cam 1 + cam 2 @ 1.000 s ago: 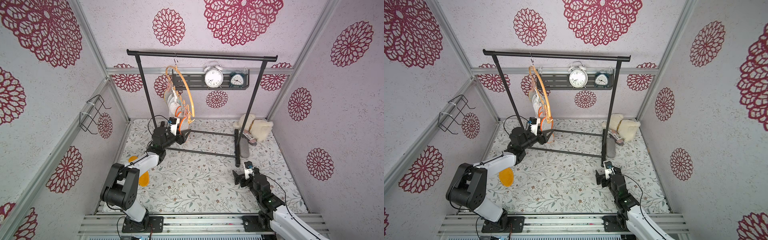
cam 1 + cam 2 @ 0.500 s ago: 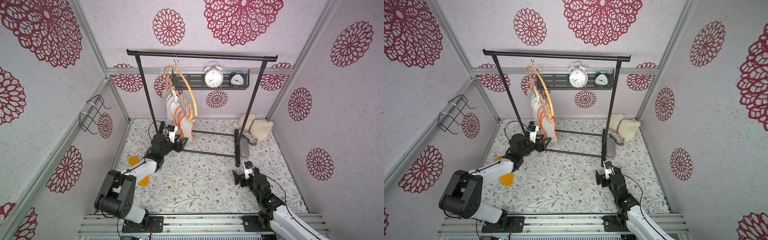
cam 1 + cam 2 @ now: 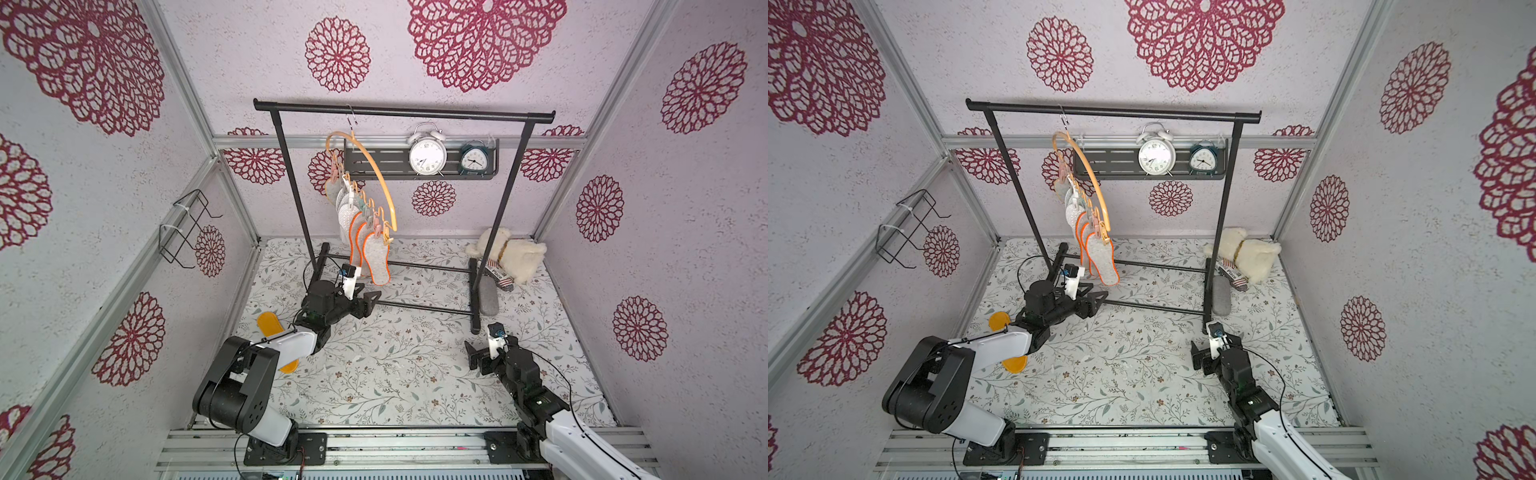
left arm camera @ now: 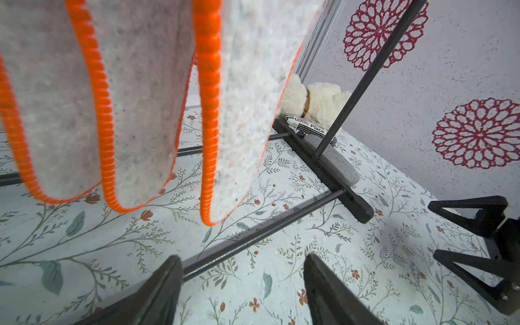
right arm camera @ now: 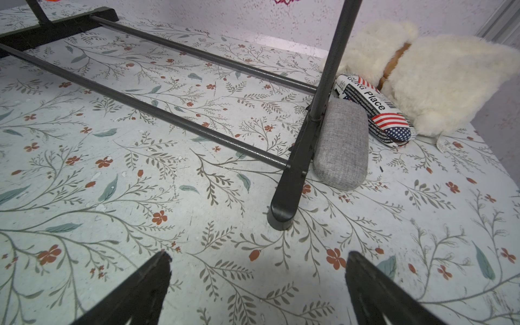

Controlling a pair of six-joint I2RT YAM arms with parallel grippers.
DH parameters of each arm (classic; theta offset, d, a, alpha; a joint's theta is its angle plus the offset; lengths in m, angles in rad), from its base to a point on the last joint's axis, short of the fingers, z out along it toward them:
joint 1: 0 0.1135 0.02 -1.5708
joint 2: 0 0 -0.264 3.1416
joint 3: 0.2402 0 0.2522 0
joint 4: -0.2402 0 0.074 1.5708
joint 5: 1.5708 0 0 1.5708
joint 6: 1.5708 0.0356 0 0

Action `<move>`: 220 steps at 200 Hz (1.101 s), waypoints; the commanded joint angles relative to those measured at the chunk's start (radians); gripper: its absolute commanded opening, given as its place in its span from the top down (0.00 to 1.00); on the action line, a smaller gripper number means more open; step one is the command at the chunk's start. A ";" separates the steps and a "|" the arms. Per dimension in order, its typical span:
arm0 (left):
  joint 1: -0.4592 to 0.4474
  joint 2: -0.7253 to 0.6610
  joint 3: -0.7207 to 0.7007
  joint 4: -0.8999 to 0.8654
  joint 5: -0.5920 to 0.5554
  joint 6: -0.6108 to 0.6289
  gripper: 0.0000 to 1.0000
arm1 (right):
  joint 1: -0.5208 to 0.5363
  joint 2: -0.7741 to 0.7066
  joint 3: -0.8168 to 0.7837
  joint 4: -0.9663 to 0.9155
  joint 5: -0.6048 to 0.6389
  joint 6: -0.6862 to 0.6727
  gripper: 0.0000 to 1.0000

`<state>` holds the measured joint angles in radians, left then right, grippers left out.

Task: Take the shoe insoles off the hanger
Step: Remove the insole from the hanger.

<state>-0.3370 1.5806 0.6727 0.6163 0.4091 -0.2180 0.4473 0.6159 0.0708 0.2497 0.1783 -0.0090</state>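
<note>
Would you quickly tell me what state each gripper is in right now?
Left gripper: open, holding nothing.
Right gripper: open, holding nothing.

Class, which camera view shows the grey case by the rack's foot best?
The right wrist view: the grey case appears close up, weave visible. In both top views it is small; the left wrist view shows it farther off, partly behind the rack.

Insoles [image 3: 376,259] hang clipped on hanger [image 3: 377,171]; left hand [image 3: 372,300] spread, empty, just below them.
</note>
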 commanded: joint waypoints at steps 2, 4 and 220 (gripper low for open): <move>0.014 0.070 0.041 0.105 0.006 0.027 0.26 | -0.007 -0.005 0.036 0.020 -0.017 -0.020 0.01; 0.016 0.075 0.045 0.112 0.007 0.028 0.26 | -0.007 -0.007 0.035 0.019 -0.019 -0.020 0.01; 0.071 0.167 0.334 0.059 0.350 -0.001 0.29 | -0.008 0.021 0.067 0.003 -0.088 -0.049 0.01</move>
<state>-0.2508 1.7672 0.9695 0.7055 0.7238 -0.1963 0.4435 0.6365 0.1009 0.2337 0.1001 -0.0376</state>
